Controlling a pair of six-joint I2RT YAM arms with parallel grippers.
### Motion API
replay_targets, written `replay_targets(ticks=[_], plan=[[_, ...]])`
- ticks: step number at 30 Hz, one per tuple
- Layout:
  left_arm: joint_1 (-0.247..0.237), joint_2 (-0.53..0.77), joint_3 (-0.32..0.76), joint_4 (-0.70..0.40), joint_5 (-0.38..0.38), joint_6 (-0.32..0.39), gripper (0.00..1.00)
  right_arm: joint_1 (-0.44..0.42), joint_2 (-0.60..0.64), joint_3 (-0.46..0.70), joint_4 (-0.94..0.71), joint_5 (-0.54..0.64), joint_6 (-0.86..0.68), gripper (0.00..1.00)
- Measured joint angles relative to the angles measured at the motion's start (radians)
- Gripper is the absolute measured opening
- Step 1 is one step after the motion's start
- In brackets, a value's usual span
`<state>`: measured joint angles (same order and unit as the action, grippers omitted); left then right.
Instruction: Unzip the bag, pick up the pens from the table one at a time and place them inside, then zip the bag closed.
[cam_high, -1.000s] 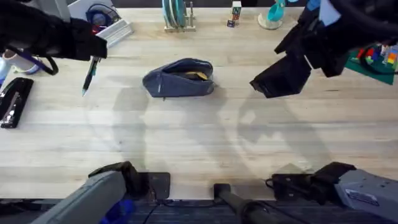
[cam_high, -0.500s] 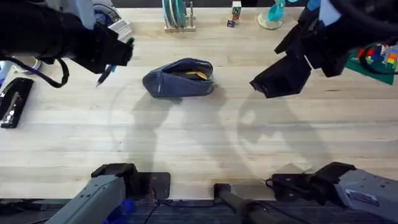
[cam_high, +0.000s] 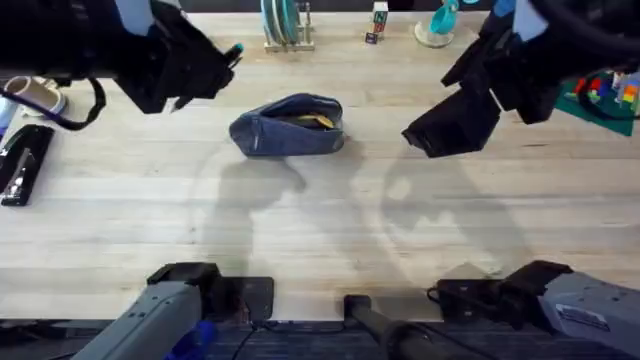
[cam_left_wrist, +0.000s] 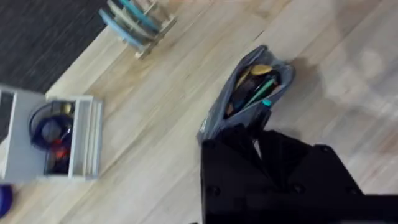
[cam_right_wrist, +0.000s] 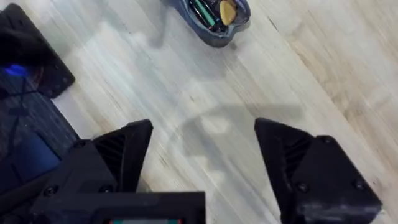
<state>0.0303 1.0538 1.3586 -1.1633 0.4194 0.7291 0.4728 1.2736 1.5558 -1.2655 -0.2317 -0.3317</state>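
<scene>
Overhead, the left gripper (cam_high: 205, 70) now sits raised above the far-left part of the table (cam_high: 320, 230), just left of the bag (cam_high: 288, 125), where a second ago it was farther out to the left, toward the stapler (cam_high: 22, 165). The pen (cam_high: 232, 50) has travelled with it: earlier it hung down over the bare wood, and now its teal tip pokes out past the dark fingers, close to the pouch. In the left wrist view the fingers are pinched narrowly on that pen (cam_left_wrist: 266, 102), whose tip hangs right at the edge of the bag (cam_left_wrist: 249, 93). The pouch lies unzipped, its mouth gaping, with a yellow item and other pens already inside.

The right gripper (cam_high: 447, 128) has not moved over the same second; it hovers to the right of the bag, and the right wrist view shows its jaws spread wide and empty over bare wood, the open bag (cam_right_wrist: 211, 18) well ahead of them.

The carry looks nearly finished, so the likely next step is lowering the pen into the opening and letting go. Zipping remains undone.
</scene>
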Motion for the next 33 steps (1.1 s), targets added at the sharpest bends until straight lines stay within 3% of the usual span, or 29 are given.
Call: replay_targets(ticks=[16,21,33], plan=[[0.000,0.032,0.000,0.007,0.321,0.225,0.041,0.000,0.000,0.000,0.000,0.000,0.000,0.995],[0.000,0.067,0.000,0.014,0.354,0.264,0.041,0.000,0.000,0.000,0.000,0.000,0.000,0.996],[0.000,0.151,0.000,0.044,0.416,0.282,0.041,0.000,0.000,0.000,0.000,0.000,0.000,0.996]])
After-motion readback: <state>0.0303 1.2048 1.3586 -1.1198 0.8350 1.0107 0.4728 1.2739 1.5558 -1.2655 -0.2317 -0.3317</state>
